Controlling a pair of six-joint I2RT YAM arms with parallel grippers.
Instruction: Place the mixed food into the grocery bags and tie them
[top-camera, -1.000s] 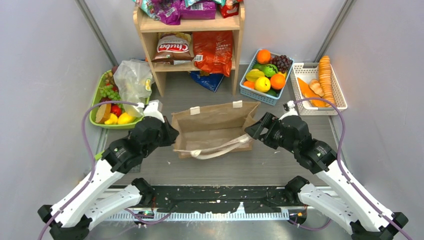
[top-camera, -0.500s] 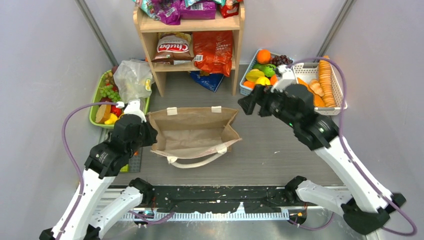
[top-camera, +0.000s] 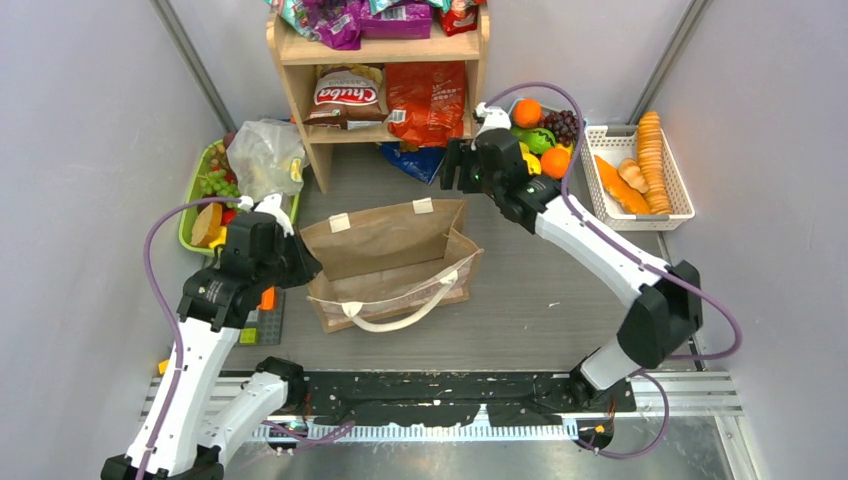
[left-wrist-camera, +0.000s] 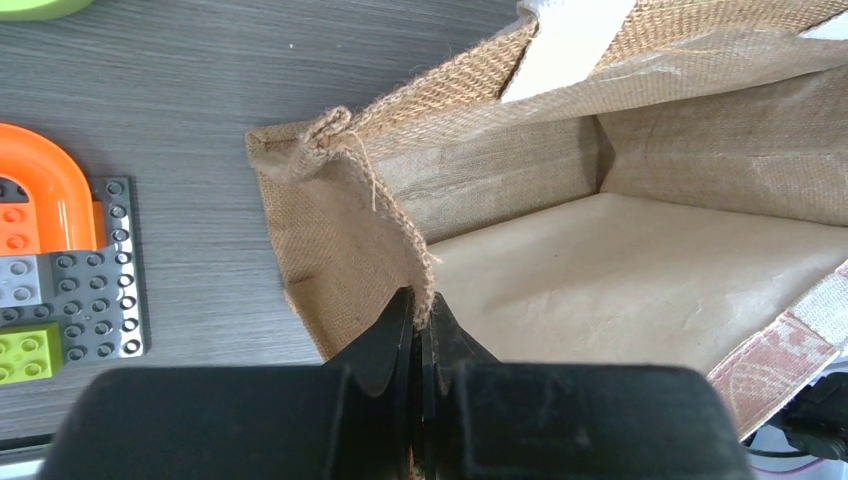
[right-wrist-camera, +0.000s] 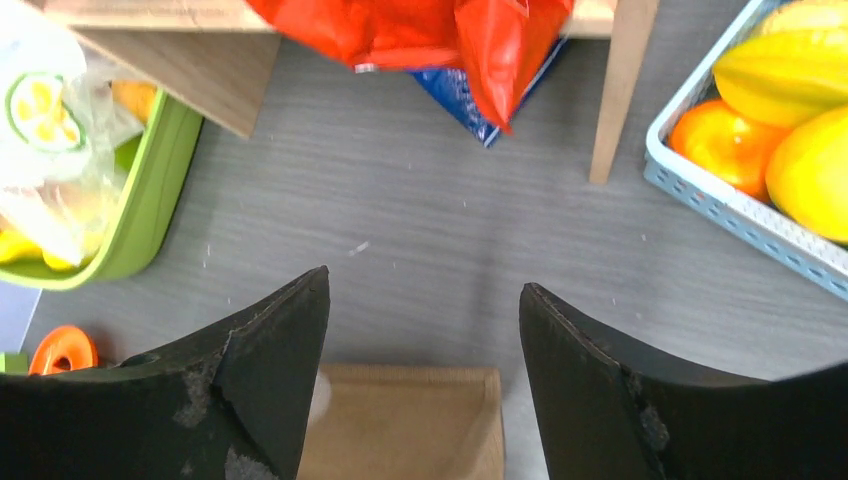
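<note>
The tan burlap tote (top-camera: 390, 262) stands open in the middle of the floor, its white handles drooping at the front. My left gripper (top-camera: 300, 268) is shut on the tote's left rim (left-wrist-camera: 395, 215), and the tote's inside shows bare. My right gripper (top-camera: 455, 165) is open and empty, above the floor between the tote's back edge (right-wrist-camera: 410, 420) and the shelf. A red-orange packet (top-camera: 427, 100) and a brown-white packet (top-camera: 347, 95) sit on the lower shelf, purple packets (top-camera: 340, 20) on top. The clear plastic bag (top-camera: 265, 155) lies on the green basket.
A wooden shelf (top-camera: 300, 100) stands at the back. A blue basket (top-camera: 500, 185) of fruit is right of it, with an orange (top-camera: 527, 112) and grapes (top-camera: 566, 125). A white basket (top-camera: 680, 195) holds bread. A green basket (top-camera: 190, 240) and toy bricks (left-wrist-camera: 60, 260) lie left.
My right gripper left the tote's right side and swung back toward the shelf, open. The left gripper kept its hold and the tote shifted left and turned a little.
</note>
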